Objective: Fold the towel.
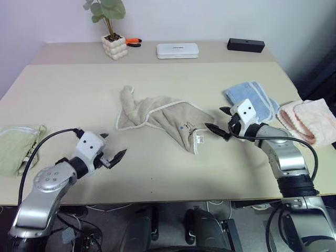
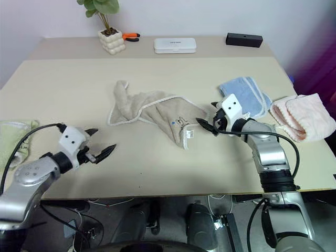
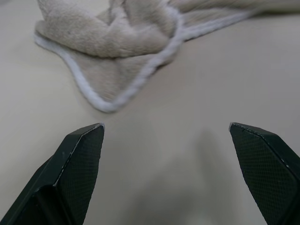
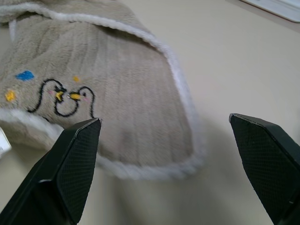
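Observation:
The beige towel (image 1: 163,118) with white corded edging lies crumpled in the middle of the table (image 1: 157,178), with a small printed mark and a white tag near its right corner. My left gripper (image 1: 114,146) is open above the table, short of the towel's near left corner (image 3: 112,42). My right gripper (image 1: 215,118) is open just right of the towel's tagged corner. In the right wrist view the printed corner of the towel (image 4: 93,70) lies ahead of the open fingers (image 4: 70,159). Neither gripper holds anything.
A light blue folded towel (image 1: 252,100) and a pink folded towel (image 1: 310,121) lie at the right edge. A pale green cloth (image 1: 16,147) lies at the left edge. A potted plant (image 1: 114,46), orange pliers (image 1: 134,42), white case (image 1: 177,50) and black box (image 1: 245,45) stand at the back.

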Tool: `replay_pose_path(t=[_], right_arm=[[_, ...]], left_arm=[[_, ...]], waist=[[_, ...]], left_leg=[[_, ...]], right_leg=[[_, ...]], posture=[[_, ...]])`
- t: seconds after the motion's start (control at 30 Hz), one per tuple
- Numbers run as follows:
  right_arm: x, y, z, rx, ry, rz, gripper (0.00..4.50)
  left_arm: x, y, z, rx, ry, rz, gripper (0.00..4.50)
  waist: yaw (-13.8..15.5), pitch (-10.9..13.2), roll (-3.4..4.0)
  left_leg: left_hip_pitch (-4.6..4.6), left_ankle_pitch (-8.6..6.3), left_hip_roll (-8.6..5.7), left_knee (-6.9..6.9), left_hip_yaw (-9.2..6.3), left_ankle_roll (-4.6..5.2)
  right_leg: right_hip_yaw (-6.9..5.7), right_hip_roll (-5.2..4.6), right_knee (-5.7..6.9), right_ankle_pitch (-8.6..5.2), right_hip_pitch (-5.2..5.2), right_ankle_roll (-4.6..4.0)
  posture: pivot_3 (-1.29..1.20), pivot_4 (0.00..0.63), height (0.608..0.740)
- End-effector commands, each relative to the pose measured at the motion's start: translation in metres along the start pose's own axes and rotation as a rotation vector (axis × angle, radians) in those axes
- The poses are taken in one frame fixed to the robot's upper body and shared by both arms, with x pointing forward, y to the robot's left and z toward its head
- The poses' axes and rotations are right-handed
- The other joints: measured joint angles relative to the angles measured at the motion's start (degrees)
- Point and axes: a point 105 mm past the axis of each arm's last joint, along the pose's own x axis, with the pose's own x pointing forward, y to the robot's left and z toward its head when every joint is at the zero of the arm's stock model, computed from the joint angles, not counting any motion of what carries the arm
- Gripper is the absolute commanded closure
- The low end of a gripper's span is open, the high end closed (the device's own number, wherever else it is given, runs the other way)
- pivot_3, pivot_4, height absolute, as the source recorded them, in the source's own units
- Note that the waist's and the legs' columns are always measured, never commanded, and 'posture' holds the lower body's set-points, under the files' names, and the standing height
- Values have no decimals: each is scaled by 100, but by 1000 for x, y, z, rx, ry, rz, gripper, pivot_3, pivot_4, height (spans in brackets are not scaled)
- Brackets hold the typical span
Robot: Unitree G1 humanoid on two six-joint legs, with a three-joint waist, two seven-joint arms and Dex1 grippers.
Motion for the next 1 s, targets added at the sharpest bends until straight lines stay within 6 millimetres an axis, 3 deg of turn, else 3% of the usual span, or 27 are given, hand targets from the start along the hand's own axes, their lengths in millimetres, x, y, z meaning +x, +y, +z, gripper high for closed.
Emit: replay_pose_path(t=[0.03,0.3,0.4,0.63,0.8,1.0], right_arm=[[1,4,24,-23,-72,-6,20],[2,13,30,-17,-82,-8,20],[1,12,34,-22,-88,-11,0],[4,7,38,-24,-74,-20,0],[18,-5,40,1,-11,-37,0],[35,-24,19,152,144,-41,0]], left_arm=[[21,15,7,88,-20,34,130],[61,30,4,136,-12,26,130],[62,31,-1,173,0,9,960],[55,43,-7,202,4,65,4361],[43,52,4,214,-58,163,4442],[24,51,2,203,-65,216,4442]], waist=[[39,0,0],[81,0,-1],[79,0,-1],[35,0,-1],[-3,0,0],[-47,0,-1]], left_leg=[[1,0,0,0,2,-1],[1,16,2,-1,12,-26],[2,9,1,2,10,-12],[4,7,4,2,11,-10],[3,7,4,2,12,-9],[2,9,2,1,13,-12]], right_leg=[[2,0,1,0,0,1],[9,3,2,1,-2,2],[8,3,4,1,0,2],[11,3,9,1,-4,2],[13,2,10,1,-5,2],[11,-5,9,1,-5,2]], posture=[[0,150,734],[0,150,734],[0,150,734],[0,150,734],[0,150,734],[0,150,734]])
